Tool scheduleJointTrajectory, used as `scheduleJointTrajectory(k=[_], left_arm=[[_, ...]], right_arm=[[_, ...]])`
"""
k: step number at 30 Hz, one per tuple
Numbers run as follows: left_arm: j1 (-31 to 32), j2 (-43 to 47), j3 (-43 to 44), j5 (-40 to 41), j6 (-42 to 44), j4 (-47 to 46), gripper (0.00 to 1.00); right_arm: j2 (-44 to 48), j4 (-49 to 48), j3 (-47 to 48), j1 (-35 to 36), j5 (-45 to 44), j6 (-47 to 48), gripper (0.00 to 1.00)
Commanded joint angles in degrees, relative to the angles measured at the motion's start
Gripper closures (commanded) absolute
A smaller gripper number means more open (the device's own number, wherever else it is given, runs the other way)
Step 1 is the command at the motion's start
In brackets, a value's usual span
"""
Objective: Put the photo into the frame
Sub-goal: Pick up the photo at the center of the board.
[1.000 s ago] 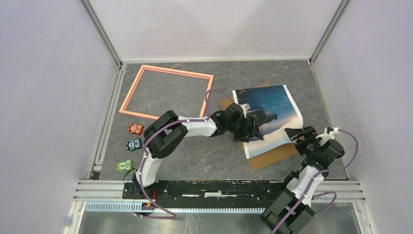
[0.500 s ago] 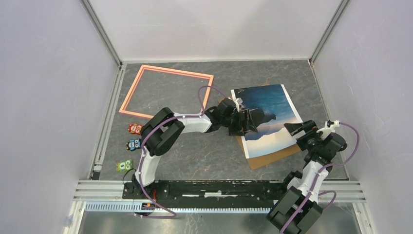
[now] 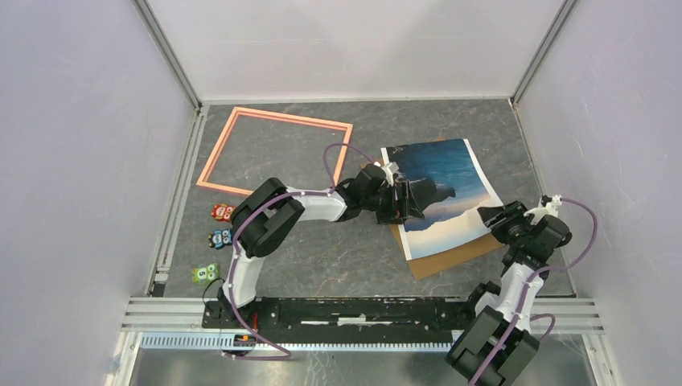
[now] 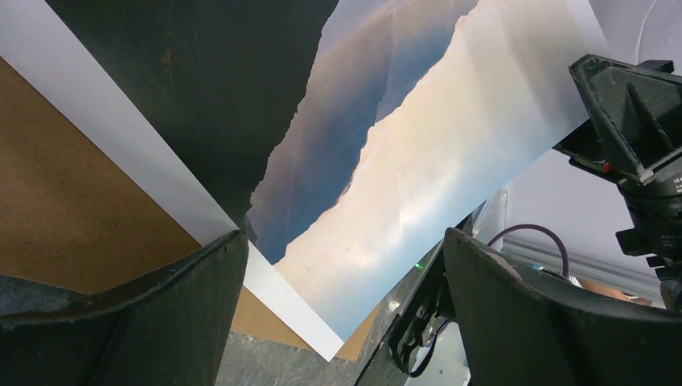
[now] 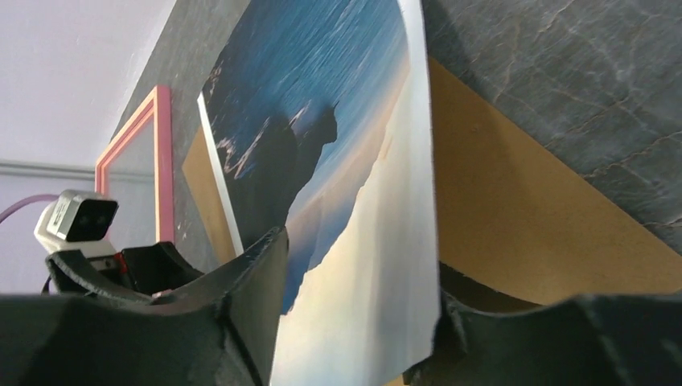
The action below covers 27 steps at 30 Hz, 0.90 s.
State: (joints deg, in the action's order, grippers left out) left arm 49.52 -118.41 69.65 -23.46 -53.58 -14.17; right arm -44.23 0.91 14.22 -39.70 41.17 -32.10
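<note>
The photo [image 3: 446,189] of dark mountains, blue water and pale sky lies face up on a brown backing board [image 3: 444,259] at the right. The pink frame [image 3: 291,118] lies flat at the back left, apart from it. My left gripper [image 3: 414,199] is open over the photo's left edge. In the left wrist view [image 4: 342,241] its jaws stand wide apart above the print [image 4: 418,161] and the board [image 4: 72,177]. My right gripper [image 3: 492,215] is half open at the photo's near right corner. In the right wrist view [image 5: 358,265] that corner [image 5: 378,265] lies between the jaws.
Three small owl toys [image 3: 223,212], [image 3: 220,238], [image 3: 207,273] sit in a row at the left, beside the metal rail [image 3: 173,217]. Enclosure walls close in on the left, right and back. The frame's border also shows in the right wrist view [image 5: 163,161].
The photo's right side was bowed up a second ago and still is. My right gripper has shifted slightly toward the back. My left gripper has shifted slightly toward the back.
</note>
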Motion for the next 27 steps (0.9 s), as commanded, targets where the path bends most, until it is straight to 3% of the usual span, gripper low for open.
scheduleJointTrajectory(k=[1,5,7,12,20,23,27], left_arm=[[-1.00,0.35,-2.50,3.75,3.26,3.28,0.00],[-0.91,0.86,-2.71,3.14,3.40,3.04,0.01],[-0.96,2.58,-3.40,1.97,3.95,2.40,0.01],[-2.38,15.50,-5.08,-2.85,5.78,5.38,0.01],[-4.48,39.04,-1.17,10.00,14.31,26.25,0.00],[-5.92,47.10,1.28,16.05,16.43,32.72,0.00],[-6.54,56.00,10.88,27.75,22.40,44.01,0.00]], right_arm=[[0.78,-4.27,0.11,1.65,-7.61,1.78,0.53],[-0.20,-7.78,-1.49,4.63,-12.32,1.59,0.64],[-0.35,-10.45,-2.94,6.70,-14.07,1.49,0.75],[-2.52,-11.67,-1.48,9.57,-17.64,5.24,0.99],[-4.08,-8.28,13.68,13.38,-18.37,13.31,1.00],[-6.23,-9.23,21.81,18.99,-17.83,17.12,1.00],[-11.22,-7.14,34.86,32.16,-21.01,27.25,1.00]])
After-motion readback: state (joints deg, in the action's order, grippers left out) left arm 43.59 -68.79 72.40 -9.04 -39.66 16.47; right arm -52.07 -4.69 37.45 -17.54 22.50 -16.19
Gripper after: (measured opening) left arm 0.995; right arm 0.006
